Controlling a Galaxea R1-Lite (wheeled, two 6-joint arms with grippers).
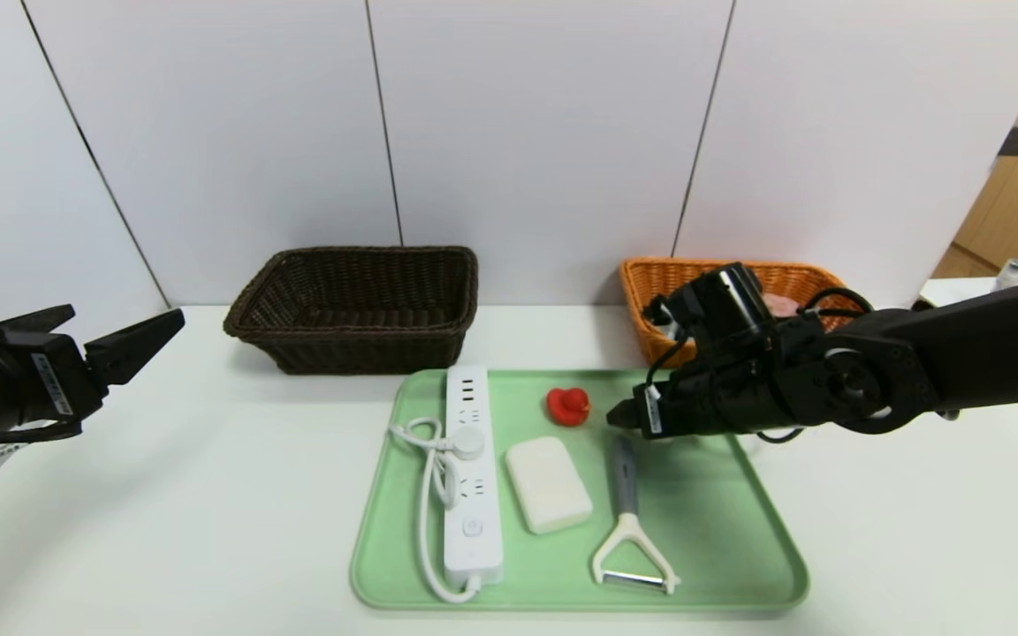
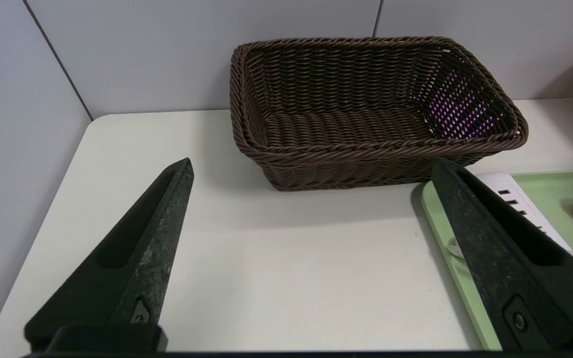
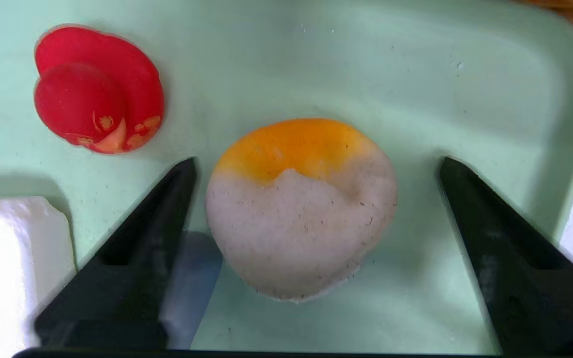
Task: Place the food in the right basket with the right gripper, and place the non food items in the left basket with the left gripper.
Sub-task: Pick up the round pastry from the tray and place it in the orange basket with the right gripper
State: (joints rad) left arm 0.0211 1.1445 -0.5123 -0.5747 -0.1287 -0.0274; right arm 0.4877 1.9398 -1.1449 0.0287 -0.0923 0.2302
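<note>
White table, green tray (image 1: 739, 521): my right gripper (image 3: 316, 199) splayed wide around the bun (image 3: 301, 209); next, close and lift. Left gripper (image 2: 311, 209) parked, unclenched.

My white surface (image 1: 208, 495) carries three things: a dark brown basket (image 1: 359, 305) against its back edge, left of centre, an orange basket (image 1: 650, 291) at the back right, and a green tray (image 1: 721, 530) near the front edge.
</note>
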